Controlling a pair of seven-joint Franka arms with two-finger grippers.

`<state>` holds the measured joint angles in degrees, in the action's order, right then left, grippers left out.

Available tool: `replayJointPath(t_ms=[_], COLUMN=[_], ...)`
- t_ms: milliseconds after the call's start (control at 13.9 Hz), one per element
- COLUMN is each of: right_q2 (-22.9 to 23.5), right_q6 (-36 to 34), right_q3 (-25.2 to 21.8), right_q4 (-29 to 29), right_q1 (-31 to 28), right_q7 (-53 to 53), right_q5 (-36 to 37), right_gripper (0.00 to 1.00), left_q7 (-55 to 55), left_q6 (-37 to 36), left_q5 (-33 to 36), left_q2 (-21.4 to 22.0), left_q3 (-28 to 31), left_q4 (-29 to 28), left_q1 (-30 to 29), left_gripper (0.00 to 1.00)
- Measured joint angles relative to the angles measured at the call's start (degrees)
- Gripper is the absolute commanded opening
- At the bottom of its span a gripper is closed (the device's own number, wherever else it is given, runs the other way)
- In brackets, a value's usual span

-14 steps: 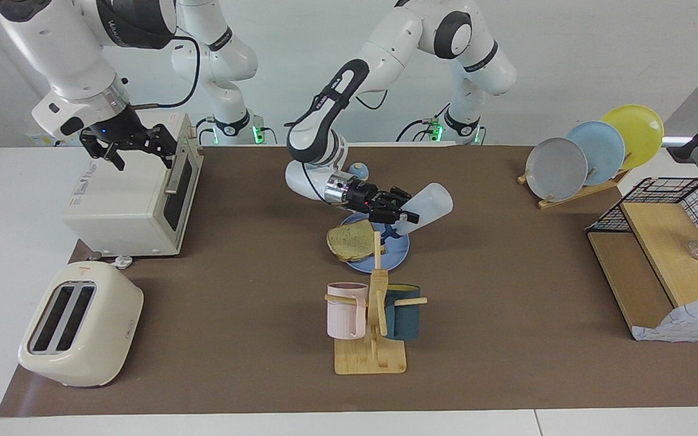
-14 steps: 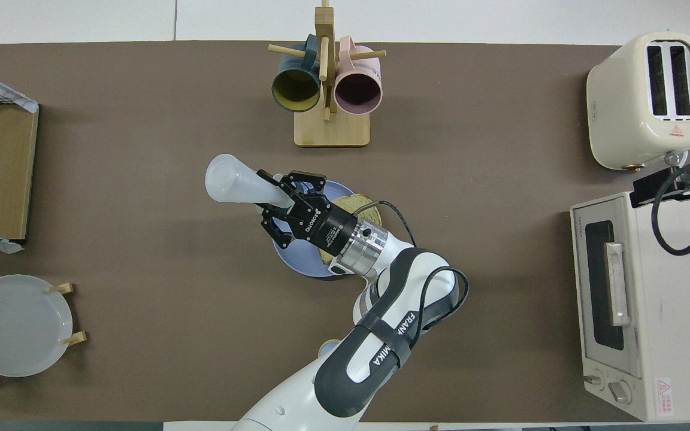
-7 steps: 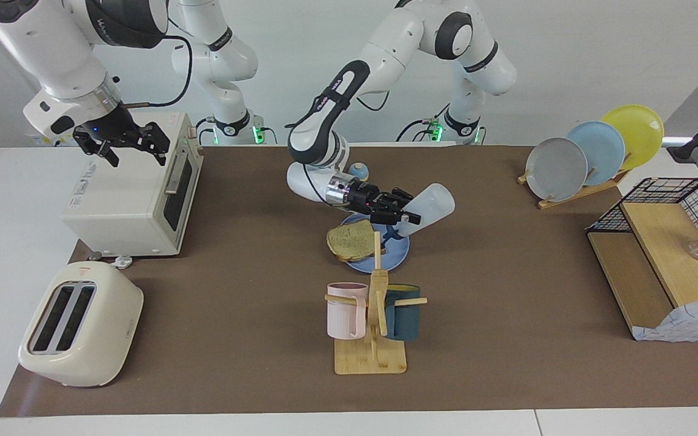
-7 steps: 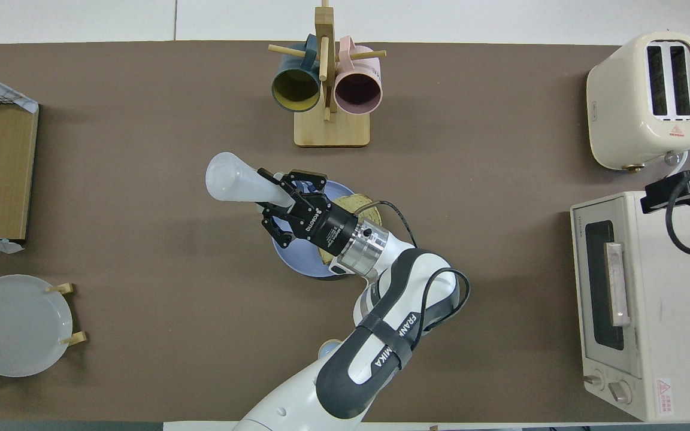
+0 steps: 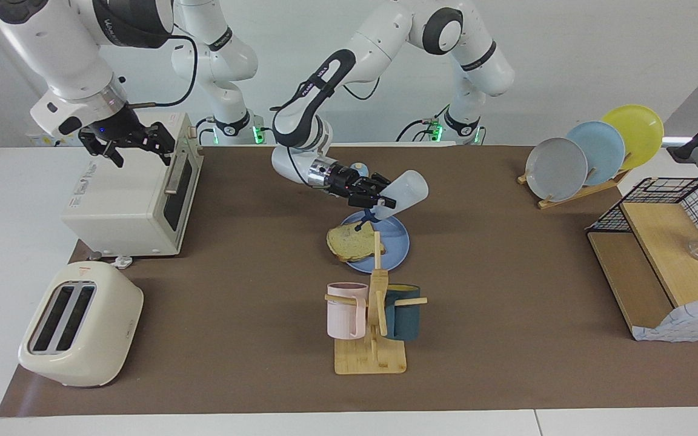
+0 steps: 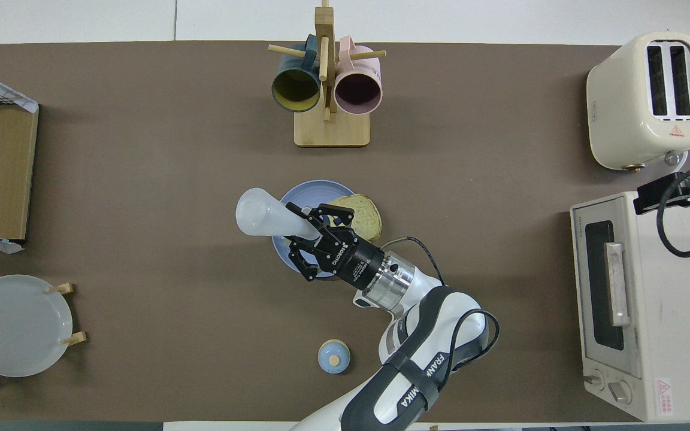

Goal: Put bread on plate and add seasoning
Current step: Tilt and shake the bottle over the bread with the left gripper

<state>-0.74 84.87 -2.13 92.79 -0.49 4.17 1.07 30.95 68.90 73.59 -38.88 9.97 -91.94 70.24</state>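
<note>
Over the plate (image 5: 394,249), the left claw (image 5: 368,195) grips the seasoning (image 5: 402,192) by its neck, tipped with the cap down; it has drawn back toward the robots since a moment ago, so the shaking looks about finished. The bread (image 5: 352,241) lies on the plate. Over the toaster oven (image 5: 134,197), the right claw (image 5: 137,145) waits, open. The mug rack (image 5: 376,290) hides part of the plate, and the cap is hard to make out

Lighting: bright, even, diffuse, from above. Shadows: soft and short; a faint one on the brown mat (image 5: 506,339) beside the mug rack (image 5: 371,321), another under the toaster (image 5: 79,324). Glare: mild sheen on the toaster's top. Focus: sharp throughout, no visible blur.
</note>
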Motion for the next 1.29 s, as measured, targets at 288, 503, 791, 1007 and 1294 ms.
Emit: replayJointPath(t_ms=[288,503,791,1007,1294], right_q2=[0.0,0.0,0.0,0.0,0.0], right_q6=[0.0,0.0,0.0,0.0,0.0], right_q3=[-0.1,-0.1,-0.1,-0.1,-0.1], right_q4=[0.0,0.0,0.0,0.0,0.0], right_q1=[-0.1,-0.1,-0.1,-0.1,-0.1], right_q7=[0.0,0.0,0.0,0.0,0.0], right_q5=[0.0,0.0,0.0,0.0,0.0], right_gripper=[1.00,1.00,1.00,1.00,1.00], left_q7=[0.0,0.0,0.0,0.0,0.0], left_q6=[2.8,4.3,4.5,4.2,2.7], left_q5=[2.1,3.8,3.7,1.5,-2.1], left_q2=[-0.1,-0.2,-0.3,-0.3,-0.3], left_q3=[0.3,0.4,-0.3,-0.5,-0.6], left_q4=[0.0,0.0,0.0,0.0,0.0], left_q1=[-6.1,-9.5,-8.4,-4.3,1.1], left_gripper=[0.00,0.00,0.00,0.00,0.00])
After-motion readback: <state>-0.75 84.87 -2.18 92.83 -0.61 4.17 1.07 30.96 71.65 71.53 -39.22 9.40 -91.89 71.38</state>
